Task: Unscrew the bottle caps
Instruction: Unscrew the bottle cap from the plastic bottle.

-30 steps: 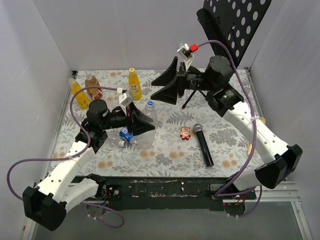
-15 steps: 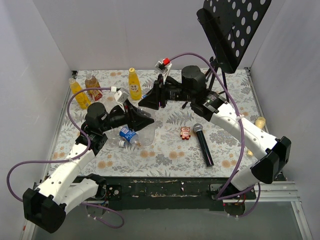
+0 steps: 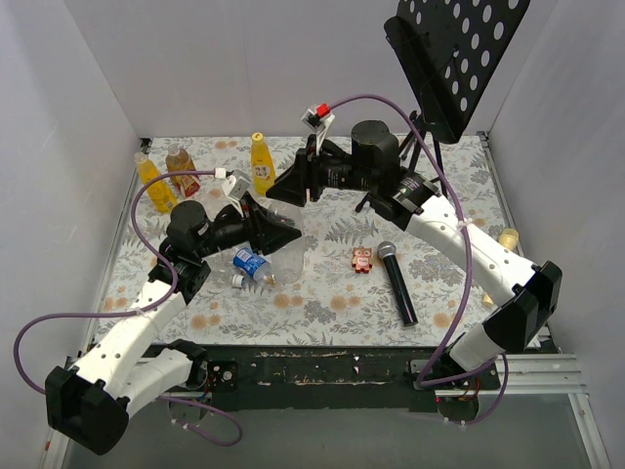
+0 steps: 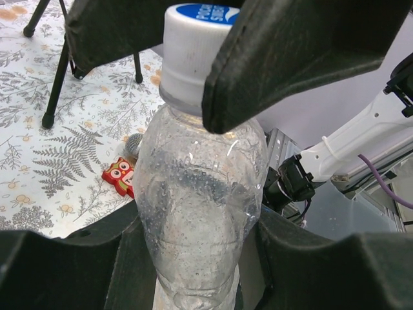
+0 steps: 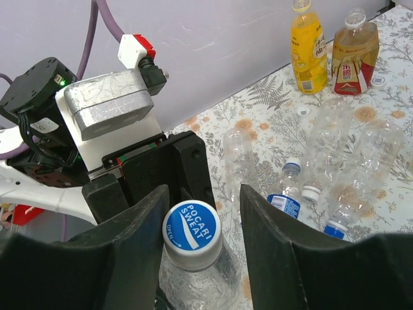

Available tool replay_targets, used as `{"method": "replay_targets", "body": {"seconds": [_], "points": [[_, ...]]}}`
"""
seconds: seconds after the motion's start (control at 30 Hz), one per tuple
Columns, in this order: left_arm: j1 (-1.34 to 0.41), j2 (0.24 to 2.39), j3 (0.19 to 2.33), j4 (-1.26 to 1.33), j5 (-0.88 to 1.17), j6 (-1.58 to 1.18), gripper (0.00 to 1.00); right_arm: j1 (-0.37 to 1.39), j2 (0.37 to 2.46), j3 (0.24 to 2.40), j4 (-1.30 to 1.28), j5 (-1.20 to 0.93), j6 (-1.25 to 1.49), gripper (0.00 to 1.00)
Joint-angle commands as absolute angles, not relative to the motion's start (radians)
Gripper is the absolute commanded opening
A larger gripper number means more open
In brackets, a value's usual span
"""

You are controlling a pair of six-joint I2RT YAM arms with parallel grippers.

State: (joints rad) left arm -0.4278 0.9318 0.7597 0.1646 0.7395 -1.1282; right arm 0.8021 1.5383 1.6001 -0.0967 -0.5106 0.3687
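1. While it is held up over the table (image 3: 332, 303), the cap (image 5: 191, 234) sits on the neck of a clear bottle (image 4: 200, 194). This cap is white with a blue top, and it is not off yet.
2. We see the right gripper (image 5: 203, 194) come at the cap from the side, with one black finger on each side of it. One finger looks like it touches the cap. By the other finger we see a thin gap, so we cannot tell if the fingers squeeze the cap.
3. We see the left gripper (image 4: 200, 258) lower down on the same bottle. Its fingers press on both sides of the bottle's body and hold it off the table, over the left middle part.
4. Just under the two grippers, more clear bottles (image 5: 335, 148) lie on their sides, close together. One of them is a bottle with a blue label (image 3: 249, 264).
5. At the back left we see a yellow bottle (image 3: 151, 183) standing next to a brown bottle (image 3: 182, 168). A second yellow bottle (image 3: 262, 164) stands farther along the back.
6. Off to the right lie a little red owl toy (image 3: 363, 259) and, just beside it, a black microphone (image 3: 398, 283). A black music stand (image 3: 459, 49) stands at the back right.
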Motion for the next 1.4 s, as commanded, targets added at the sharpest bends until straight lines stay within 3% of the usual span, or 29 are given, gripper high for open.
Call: {"method": "replay_targets", "body": {"seconds": [0.0,0.13,0.23,0.27,0.37,0.47,0.5,0.63,0.67,0.7,0.87,1.0,1.07,1.1,1.17,1.2,1.27,1.33,1.37], "points": [[-0.431,0.925,0.744,0.198,0.716,-1.146,0.00,0.801,1.534,1.638,-0.057,-0.491,0.380,0.53],[-0.431,0.927,0.741,0.202,0.707,-1.158,0.00,0.802,1.532,1.634,-0.057,-0.485,0.373,0.39],[-0.431,0.923,0.741,0.206,0.684,-1.169,0.00,0.801,1.534,1.631,-0.051,-0.502,0.373,0.06],[-0.431,0.922,0.741,0.207,0.678,-1.173,0.00,0.801,1.532,1.631,-0.052,-0.503,0.373,0.01],[-0.431,0.913,0.742,0.213,0.652,-1.184,0.00,0.801,1.535,1.634,-0.057,-0.491,0.373,0.02],[-0.431,0.902,0.741,0.219,0.627,-1.192,0.00,0.801,1.539,1.637,-0.064,-0.480,0.376,0.32],[-0.431,0.900,0.742,0.221,0.618,-1.192,0.00,0.802,1.540,1.637,-0.064,-0.480,0.380,0.36],[-0.431,0.900,0.741,0.227,0.603,-1.196,0.00,0.802,1.546,1.644,-0.064,-0.480,0.387,0.23],[-0.431,0.900,0.741,0.227,0.603,-1.198,0.00,0.801,1.548,1.649,-0.069,-0.482,0.387,0.16],[-0.431,0.902,0.739,0.229,0.601,-1.198,0.00,0.801,1.549,1.651,-0.069,-0.482,0.385,0.02],[-0.431,0.900,0.738,0.226,0.601,-1.198,0.00,0.805,1.560,1.684,-0.092,-0.514,0.365,0.01],[-0.431,0.902,0.744,0.230,0.635,-1.187,0.00,0.804,1.557,1.663,-0.034,-0.674,0.347,0.01],[-0.428,0.904,0.738,0.299,0.772,-1.152,0.00,0.792,1.548,1.588,0.173,-0.965,0.417,0.01],[-0.417,0.911,0.720,0.392,0.989,-1.120,0.00,0.785,1.542,1.500,0.491,-1.130,0.596,0.01],[-0.382,0.965,0.680,0.692,1.347,-1.266,0.00,0.813,1.575,1.376,1.406,-1.317,1.175,0.01],[-0.362,1.012,0.705,0.777,1.423,-1.335,0.00,0.857,1.578,1.415,1.505,-1.397,1.240,0.01],[-0.359,1.089,0.779,0.767,1.525,-1.356,0.00,0.934,1.537,1.420,1.360,-1.468,1.093,0.01],[-0.360,1.109,0.842,0.631,1.519,-1.243,0.00,0.953,1.546,1.420,1.373,-1.459,1.117,0.01],[-0.359,1.111,0.879,0.500,1.500,-1.132,0.00,0.943,1.549,1.425,1.244,-1.447,1.035,0.01]]}}
